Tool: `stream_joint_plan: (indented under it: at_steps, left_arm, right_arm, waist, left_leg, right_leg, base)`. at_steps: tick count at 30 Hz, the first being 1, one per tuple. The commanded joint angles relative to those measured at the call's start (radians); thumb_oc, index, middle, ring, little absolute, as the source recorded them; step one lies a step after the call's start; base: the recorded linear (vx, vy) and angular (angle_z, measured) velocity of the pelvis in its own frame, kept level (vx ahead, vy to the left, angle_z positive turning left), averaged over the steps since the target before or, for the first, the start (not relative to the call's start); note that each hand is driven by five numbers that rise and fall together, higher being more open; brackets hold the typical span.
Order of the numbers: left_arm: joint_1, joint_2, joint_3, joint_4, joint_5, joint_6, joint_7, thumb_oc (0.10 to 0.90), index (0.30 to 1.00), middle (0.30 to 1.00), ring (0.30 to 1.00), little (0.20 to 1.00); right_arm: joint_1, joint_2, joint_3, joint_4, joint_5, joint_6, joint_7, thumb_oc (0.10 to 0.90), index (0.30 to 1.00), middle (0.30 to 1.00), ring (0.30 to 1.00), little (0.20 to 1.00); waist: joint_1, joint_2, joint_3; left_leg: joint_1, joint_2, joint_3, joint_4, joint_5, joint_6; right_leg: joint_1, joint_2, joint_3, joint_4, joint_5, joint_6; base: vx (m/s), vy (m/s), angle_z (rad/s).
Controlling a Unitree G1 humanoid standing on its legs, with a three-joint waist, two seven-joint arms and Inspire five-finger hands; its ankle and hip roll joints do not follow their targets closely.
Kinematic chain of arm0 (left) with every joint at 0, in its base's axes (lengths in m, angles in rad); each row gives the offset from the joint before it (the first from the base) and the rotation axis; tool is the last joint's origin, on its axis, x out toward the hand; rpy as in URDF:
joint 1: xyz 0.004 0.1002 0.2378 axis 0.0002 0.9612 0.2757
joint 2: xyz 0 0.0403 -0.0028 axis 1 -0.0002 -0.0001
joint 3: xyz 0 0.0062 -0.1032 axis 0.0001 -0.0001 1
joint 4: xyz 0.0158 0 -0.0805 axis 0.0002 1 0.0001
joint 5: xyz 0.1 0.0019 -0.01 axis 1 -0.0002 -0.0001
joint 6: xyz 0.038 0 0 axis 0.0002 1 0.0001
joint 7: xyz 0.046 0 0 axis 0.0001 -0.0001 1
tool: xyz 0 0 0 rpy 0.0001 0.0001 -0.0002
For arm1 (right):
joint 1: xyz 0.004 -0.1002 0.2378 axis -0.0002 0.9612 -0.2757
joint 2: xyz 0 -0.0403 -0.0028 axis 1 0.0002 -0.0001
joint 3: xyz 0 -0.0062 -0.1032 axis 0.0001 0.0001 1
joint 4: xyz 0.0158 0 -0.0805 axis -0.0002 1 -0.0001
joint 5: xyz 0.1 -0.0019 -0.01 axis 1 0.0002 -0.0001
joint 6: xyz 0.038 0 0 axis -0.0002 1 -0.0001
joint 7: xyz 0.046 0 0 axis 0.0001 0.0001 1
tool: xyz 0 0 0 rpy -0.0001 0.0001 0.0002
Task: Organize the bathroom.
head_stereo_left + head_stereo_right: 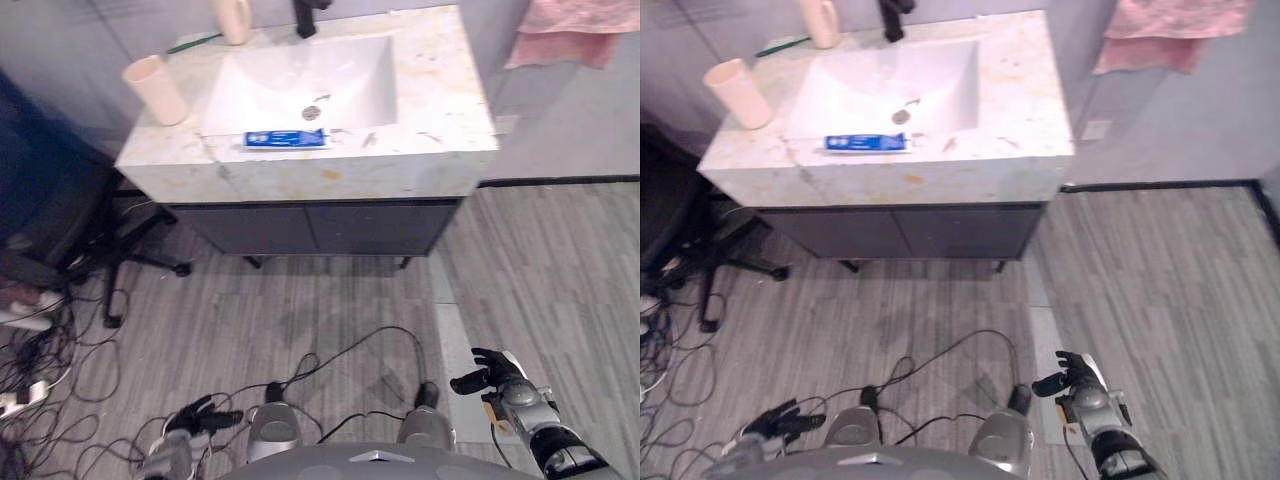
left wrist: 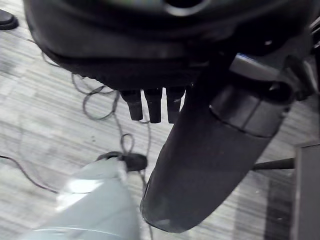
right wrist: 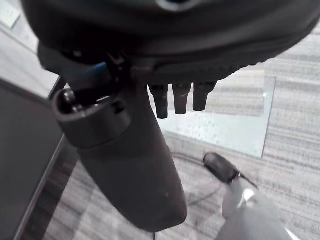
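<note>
A blue toothpaste tube (image 1: 285, 138) lies flat on the marble vanity top (image 1: 440, 90), along the front rim of the white basin (image 1: 300, 85). On the top's left corner stands a beige cup (image 1: 156, 90). Behind it lie a green toothbrush (image 1: 195, 42) and a cream mug (image 1: 233, 18), beside the black faucet (image 1: 305, 18). My left hand (image 1: 200, 418) hangs low over the floor at the lower left, open and empty, far from the vanity. My right hand (image 1: 495, 372) hangs at the lower right, also open and empty. Each wrist view shows loose fingers (image 2: 152, 105) above grey floorboards.
A pink towel (image 1: 565, 30) hangs on the wall at the upper right. A black office chair (image 1: 60, 220) stands left of the vanity, with tangled cables and a power strip (image 1: 25, 375) on the floor. The dark cabinet (image 1: 320, 228) sits under the top.
</note>
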Motion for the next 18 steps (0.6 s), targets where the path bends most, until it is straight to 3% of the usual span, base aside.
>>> stream_joint_plan:
  at_steps: [1, 5, 11, 13, 15, 17, 18]
  left_arm:
    - [0.033, 0.097, 0.024, -0.029, 0.047, 0.020, 0.019, 0.800, 0.900, 0.900, 0.900, 0.900]
    - [0.056, 0.121, 0.049, -0.044, 0.025, 0.023, 0.028, 0.800, 0.900, 0.900, 0.900, 0.900]
    - [0.072, 0.104, 0.106, -0.031, -0.036, 0.038, 0.050, 0.800, 0.900, 0.900, 0.900, 0.900]
    - [0.071, 0.102, 0.106, -0.029, -0.014, 0.050, 0.048, 0.800, 0.900, 0.900, 0.900, 0.900]
    - [0.067, 0.108, 0.102, -0.026, 0.008, 0.056, 0.057, 0.800, 0.900, 0.900, 0.900, 0.900]
    - [0.066, 0.112, 0.095, -0.027, -0.012, 0.054, 0.066, 0.800, 0.900, 0.900, 0.900, 0.900]
    - [0.051, 0.119, 0.086, -0.030, -0.023, 0.050, 0.081, 0.800, 0.900, 0.900, 0.900, 0.900]
  right_arm:
    - [-0.018, -0.029, -0.020, -0.055, -0.024, -0.049, 0.014, 0.800, 0.900, 0.900, 0.900, 0.900]
    - [0.003, -0.029, -0.028, -0.070, -0.020, -0.060, 0.035, 0.800, 0.900, 0.900, 0.900, 0.900]
    - [0.028, -0.019, -0.030, -0.075, -0.004, -0.054, 0.033, 0.800, 0.900, 0.900, 0.900, 0.900]
    - [0.035, -0.012, -0.031, -0.063, -0.014, -0.054, 0.032, 0.800, 0.900, 0.900, 0.900, 0.900]
    - [0.040, -0.012, -0.022, -0.063, -0.023, -0.056, 0.055, 0.800, 0.900, 0.900, 0.900, 0.900]
    - [0.036, -0.008, -0.014, -0.057, -0.026, -0.059, 0.067, 0.800, 0.900, 0.900, 0.900, 0.900]
    - [0.027, 0.005, -0.006, -0.060, -0.054, -0.054, 0.086, 0.800, 0.900, 0.900, 0.900, 0.900]
  waist:
    - [0.002, -0.002, 0.010]
    - [0.014, -0.029, 0.015]
    - [0.041, -0.066, -0.007]
    - [0.047, -0.082, -0.011]
    - [0.033, -0.083, 0.000]
    - [0.024, -0.092, 0.008]
    - [0.005, -0.110, 0.016]
  left_leg:
    - [-0.014, -0.042, -0.054, 0.042, -0.066, 0.036]
    - [0.002, -0.052, -0.068, 0.034, -0.090, 0.055]
    - [0.000, -0.068, -0.094, 0.064, -0.124, 0.075]
    - [0.009, -0.101, -0.097, 0.064, -0.144, 0.101]
    - [0.044, -0.120, -0.103, 0.049, -0.163, 0.127]
    - [0.060, -0.114, -0.102, 0.048, -0.165, 0.117]
    - [0.053, -0.106, -0.136, 0.083, -0.188, 0.102]
  right_leg:
    - [-0.016, 0.037, 0.014, 0.096, -0.119, -0.009]
    - [-0.014, 0.020, 0.026, 0.072, -0.089, 0.021]
    - [0.021, 0.002, 0.028, 0.042, -0.060, 0.031]
    - [-0.013, -0.045, 0.043, 0.132, 0.023, 0.046]
    - [-0.121, -0.055, 0.113, 0.306, 0.088, 0.057]
    - [-0.137, -0.037, 0.132, 0.248, 0.096, 0.057]
    - [-0.137, 0.020, 0.159, 0.095, 0.087, 0.050]
  base:
    - [0.05, 0.045, 0.05]
    - [0.01, 0.041, -0.01]
    - [0.02, 0.060, -0.09]
    - [0.04, 0.106, -0.10]
    - [0.07, 0.072, -0.10]
    - [0.12, -0.184, -0.35]
    - [0.13, -0.273, -0.34]
